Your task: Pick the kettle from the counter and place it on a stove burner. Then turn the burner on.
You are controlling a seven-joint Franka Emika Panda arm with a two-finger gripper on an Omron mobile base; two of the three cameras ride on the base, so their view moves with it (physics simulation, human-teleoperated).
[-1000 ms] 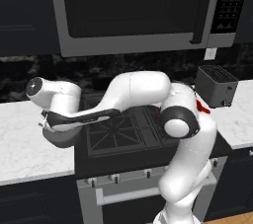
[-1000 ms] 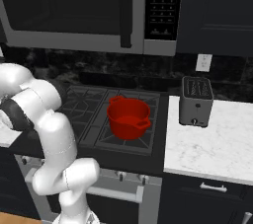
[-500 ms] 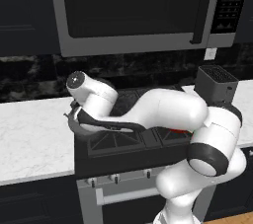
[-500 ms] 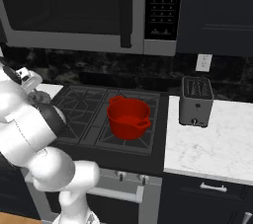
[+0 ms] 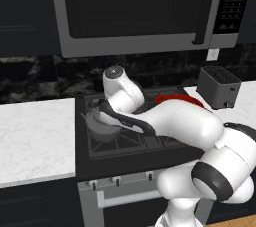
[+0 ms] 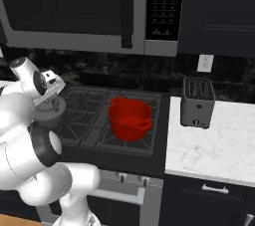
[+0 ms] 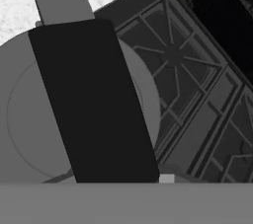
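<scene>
Kettle held over stove
The kettle [image 5: 102, 125] is pinched at its handle by the gripper [image 5: 106, 108], above the front-left stove burner [image 5: 116, 140].

My way across the cooktop [image 6: 94, 120] is partly blocked: the red pot [image 6: 128, 118] stands on the grates at its right side. The left grates [image 5: 117, 141] lie bare. The microwave [image 5: 135, 11] overhangs above; the toaster [image 6: 197, 101] stands beside on the counter [image 6: 219, 140].

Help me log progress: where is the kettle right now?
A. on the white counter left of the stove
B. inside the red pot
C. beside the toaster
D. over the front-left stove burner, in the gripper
D: the kettle sits over the front-left stove burner, its handle in the gripper.
</scene>
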